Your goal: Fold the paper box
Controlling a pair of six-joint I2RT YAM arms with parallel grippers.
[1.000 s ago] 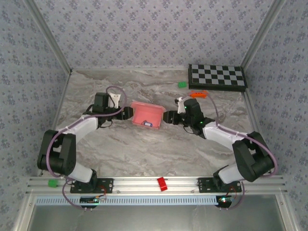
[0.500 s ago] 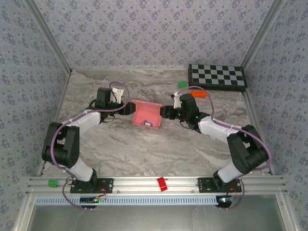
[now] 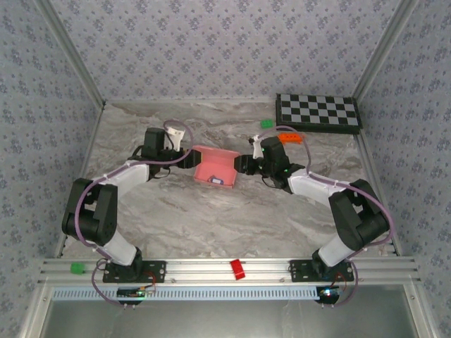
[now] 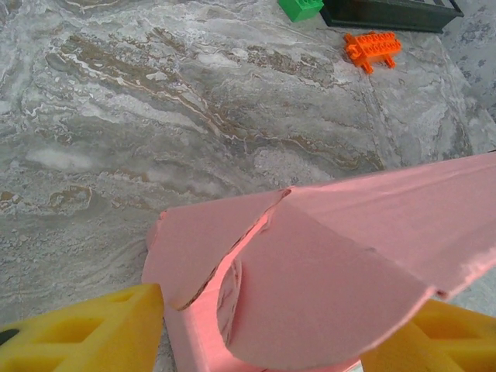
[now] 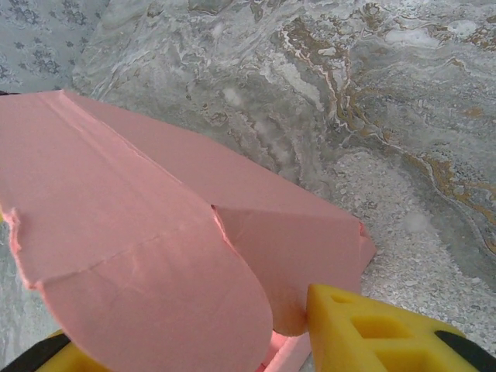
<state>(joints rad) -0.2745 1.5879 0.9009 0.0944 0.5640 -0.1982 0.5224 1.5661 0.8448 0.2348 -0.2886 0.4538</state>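
Observation:
The pink paper box lies mid-table with its lid part raised. My left gripper is at its left end and my right gripper at its right end. In the left wrist view the yellow fingers stand wide apart on either side of the box's end; a rounded lid flap hangs over the gap and an ear flap stands by the left finger. In the right wrist view the right finger touches the box's ear flap. The other finger is mostly hidden under a rounded flap. Both grippers are open round the box's ends.
A checkerboard lies at the back right, with a green block and an orange toy near it, close behind the right arm. On the front rail sit a small red block and a green block.
Both grippers have moved in towards the box's ends and a little farther from the bases. The right jaws have narrowed round the end flaps. The box has stayed where it was.

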